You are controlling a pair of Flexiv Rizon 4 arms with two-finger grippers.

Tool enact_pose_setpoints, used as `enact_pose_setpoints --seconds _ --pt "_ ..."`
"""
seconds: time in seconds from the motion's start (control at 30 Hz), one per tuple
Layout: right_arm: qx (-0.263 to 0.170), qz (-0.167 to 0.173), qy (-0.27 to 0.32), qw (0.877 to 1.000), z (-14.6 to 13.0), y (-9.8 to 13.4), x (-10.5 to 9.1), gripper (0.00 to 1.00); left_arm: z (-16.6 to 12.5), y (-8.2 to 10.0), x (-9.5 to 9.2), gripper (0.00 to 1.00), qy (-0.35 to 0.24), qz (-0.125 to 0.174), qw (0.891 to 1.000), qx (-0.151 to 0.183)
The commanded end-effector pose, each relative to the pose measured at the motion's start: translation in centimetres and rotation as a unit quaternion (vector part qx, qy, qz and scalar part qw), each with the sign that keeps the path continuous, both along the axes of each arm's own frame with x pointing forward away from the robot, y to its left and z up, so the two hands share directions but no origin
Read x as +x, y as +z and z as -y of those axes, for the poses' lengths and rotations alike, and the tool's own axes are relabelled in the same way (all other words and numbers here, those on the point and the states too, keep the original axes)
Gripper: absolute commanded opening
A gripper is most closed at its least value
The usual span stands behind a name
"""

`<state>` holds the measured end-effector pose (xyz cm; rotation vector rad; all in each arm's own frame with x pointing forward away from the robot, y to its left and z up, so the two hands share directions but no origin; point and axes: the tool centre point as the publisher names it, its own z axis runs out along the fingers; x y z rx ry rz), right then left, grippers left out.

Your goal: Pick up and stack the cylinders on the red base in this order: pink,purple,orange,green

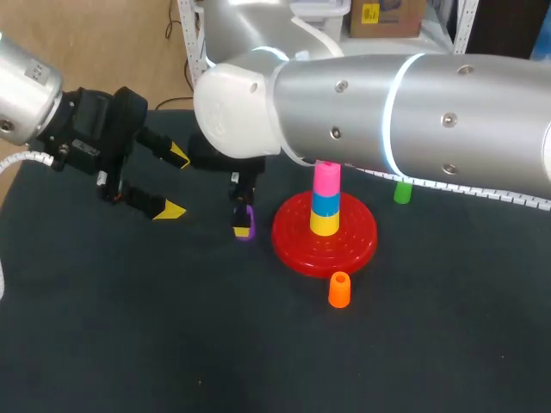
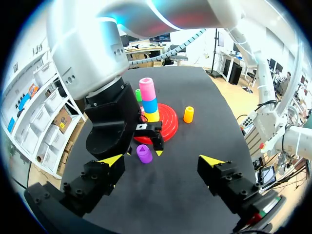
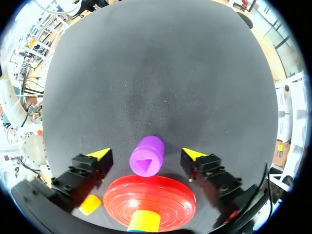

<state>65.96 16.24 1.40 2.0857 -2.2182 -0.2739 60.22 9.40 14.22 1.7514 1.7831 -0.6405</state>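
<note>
The red base (image 1: pixel 362 245) carries a stack of yellow, blue and pink cylinders, with the pink cylinder (image 1: pixel 326 178) on top. To its left the purple cylinder (image 1: pixel 249 222) lies on the mat. My right gripper (image 3: pixel 146 154) is down around the purple cylinder (image 3: pixel 146 156); it is open, with a gap showing on each side. The orange cylinder (image 1: pixel 339 289) stands in front of the base and the green cylinder (image 1: pixel 402 191) behind it to the right. My left gripper (image 1: pixel 175 182) hangs open and empty at the left, aimed towards the purple cylinder (image 2: pixel 144 153).
My right arm (image 1: pixel 413 112) crosses the back of the table above the base. Dark mat (image 1: pixel 172 344) covers the table; its front and left parts hold no objects.
</note>
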Motion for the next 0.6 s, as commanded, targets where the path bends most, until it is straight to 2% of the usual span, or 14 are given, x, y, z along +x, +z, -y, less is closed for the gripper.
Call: enact_pose_setpoints --seconds 0.03,0.6 --pt "0.001 0.002 -0.001 1.000 0.12 -0.09 -0.17 0.00 0.01 -0.07 0.02 1.00 0.000 0.001 1.000 0.000" --pt "-0.001 -0.001 -0.001 1.000 0.11 -0.21 -0.10 0.00 0.01 -0.07 0.02 1.00 0.000 0.001 1.000 0.000"
